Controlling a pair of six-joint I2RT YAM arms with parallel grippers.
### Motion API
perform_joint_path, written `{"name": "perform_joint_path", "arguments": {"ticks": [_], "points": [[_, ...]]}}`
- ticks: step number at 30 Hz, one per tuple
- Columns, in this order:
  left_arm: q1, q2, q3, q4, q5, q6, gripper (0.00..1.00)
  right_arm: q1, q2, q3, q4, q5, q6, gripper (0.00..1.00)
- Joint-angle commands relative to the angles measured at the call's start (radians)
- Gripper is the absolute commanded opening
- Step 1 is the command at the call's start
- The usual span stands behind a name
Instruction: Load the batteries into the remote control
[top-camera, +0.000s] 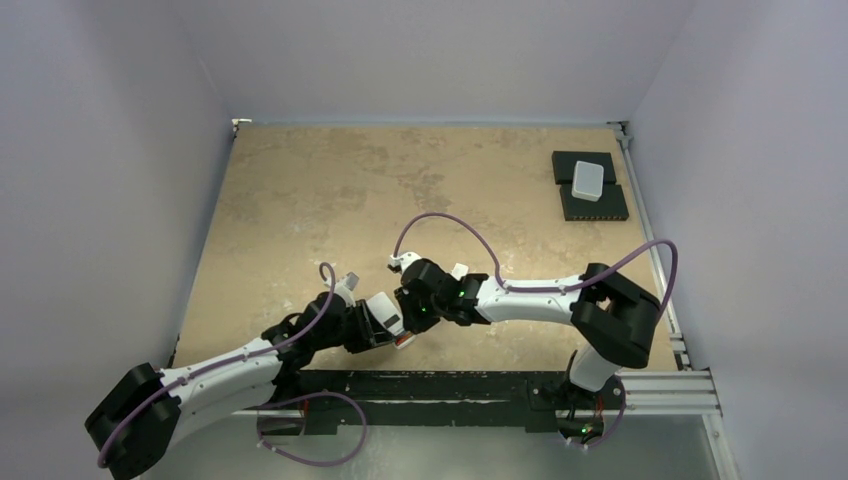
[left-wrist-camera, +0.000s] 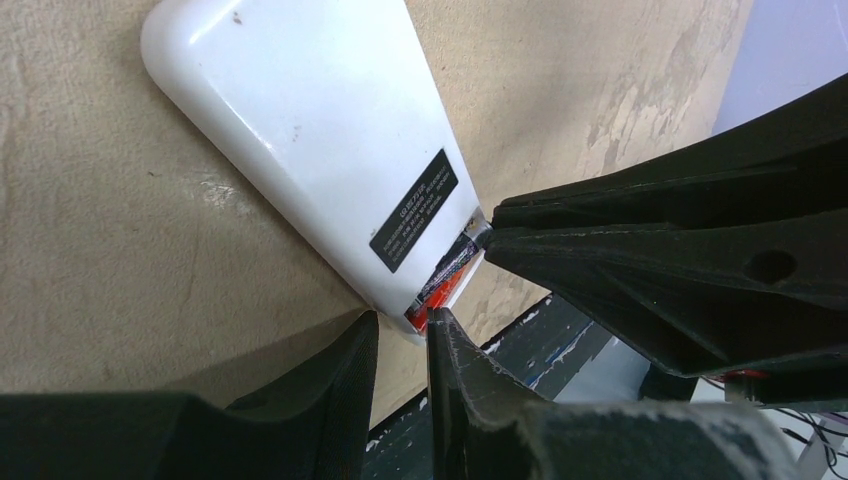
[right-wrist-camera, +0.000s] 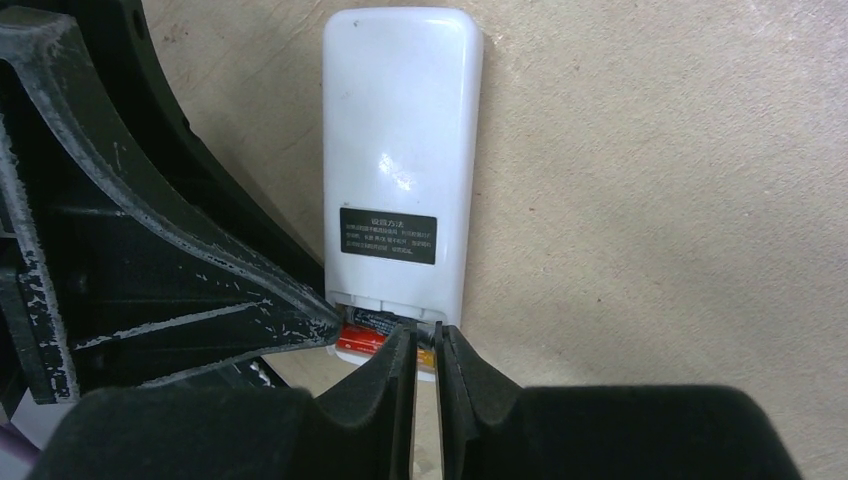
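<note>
**A:** Two arms, and both grippers meet at one spot on the table (top-camera: 300, 200), near its six o'clock edge in the overhead view.

**B:** One remote control (right-wrist-camera: 400, 130) lies flat under them, plain white back up, with a single black label. From the right wrist, its open bay is at the six o'clock end.

**A:** And the batteries (right-wrist-camera: 360, 347)?

**B:** There's a dark body and red-orange in that bay. That's one for certain; I can't separate a second.

**A:** Right gripper (right-wrist-camera: 427, 345)?

**B:** Its tips are right at the bay, jaws standing at a thin slit. Whether it's pinching anything, I cannot tell.

**A:** Left gripper (left-wrist-camera: 402, 330)?

**B:** Also a narrow slit, at the remote's bay-end corner, reaching in from eight o'clock. Clamped or merely touching, I cannot tell.

**A:** Anything else?

**B:** One white box (top-camera: 588, 180) on two black pads (top-camera: 610, 205), at two o'clock, well apart.
</note>
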Motion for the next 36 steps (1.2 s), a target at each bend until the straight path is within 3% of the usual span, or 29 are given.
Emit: {"name": "perform_joint_path", "arguments": {"ticks": [1,14,26,36], "points": [[-0.003,0.003,0.009,0.043,0.007,0.021,0.24,-0.004,-0.001,0.035,-0.005,0.027,-0.011,0.19],[-0.003,0.012,0.009,0.052,0.006,0.022,0.24,0.005,0.024,0.012,0.021,-0.012,0.011,0.08],[-0.003,0.017,0.012,0.058,0.006,0.022,0.24,0.071,0.068,0.015,0.007,0.006,0.036,0.06],[-0.003,0.016,0.015,0.055,0.006,0.024,0.23,0.147,0.089,0.069,-0.133,0.235,0.051,0.06]]}}
